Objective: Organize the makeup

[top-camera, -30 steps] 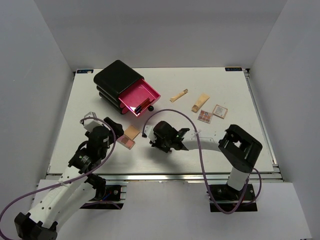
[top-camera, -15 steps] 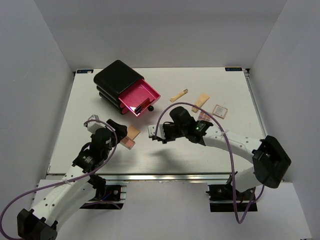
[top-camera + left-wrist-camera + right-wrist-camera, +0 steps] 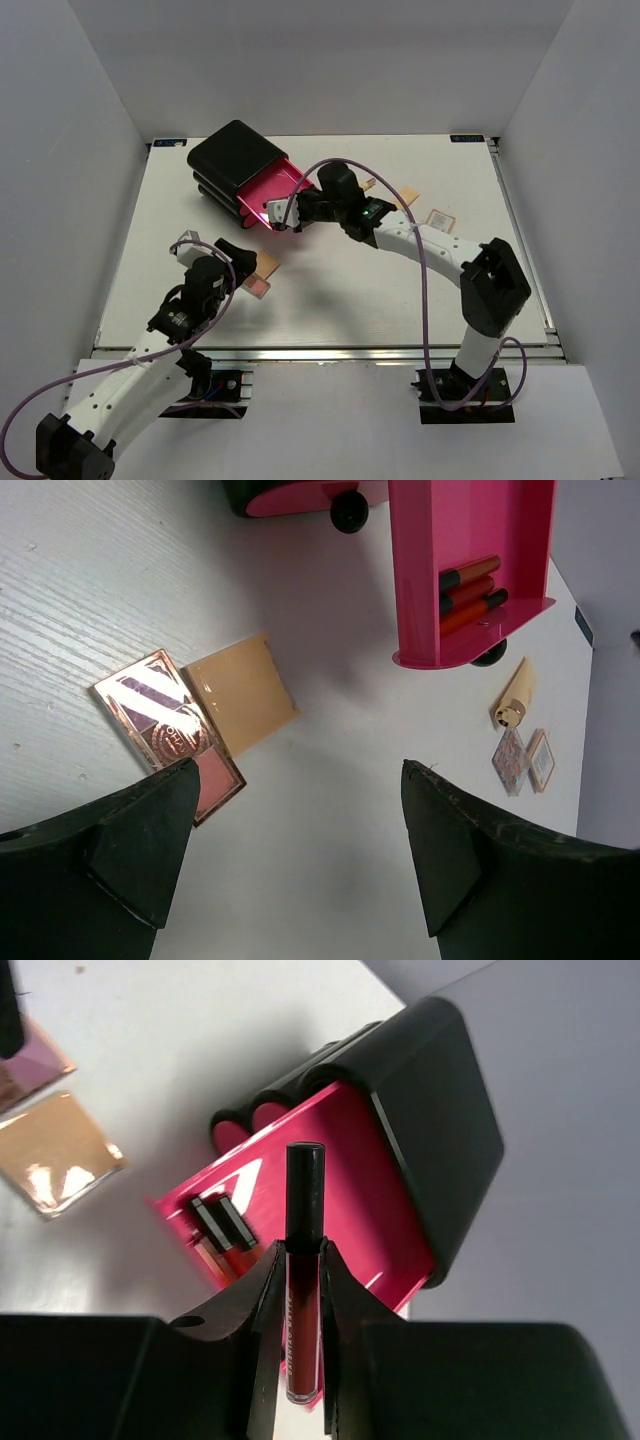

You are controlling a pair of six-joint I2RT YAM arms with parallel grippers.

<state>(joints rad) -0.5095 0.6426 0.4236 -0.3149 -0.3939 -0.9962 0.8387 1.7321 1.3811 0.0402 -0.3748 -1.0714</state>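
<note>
Pinching a dark-and-red pencil [image 3: 303,1295] mid-barrel in the right tool [image 3: 301,1260], with jaws narrow and the black cap pointing over the open pink drawer [image 3: 345,1175]. Noting three more pencils [image 3: 222,1228] lying at the drawer's front corner. Judging the held pencil light, stiff, smooth and prone to rolling; favouring a gentle grip across the barrel near its middle. Holding the left tool [image 3: 300,830] wide and empty in front of the drawer, over a palette [image 3: 160,730] and tan compact [image 3: 243,692] touching on the tabletop [image 3: 330,810].
</note>
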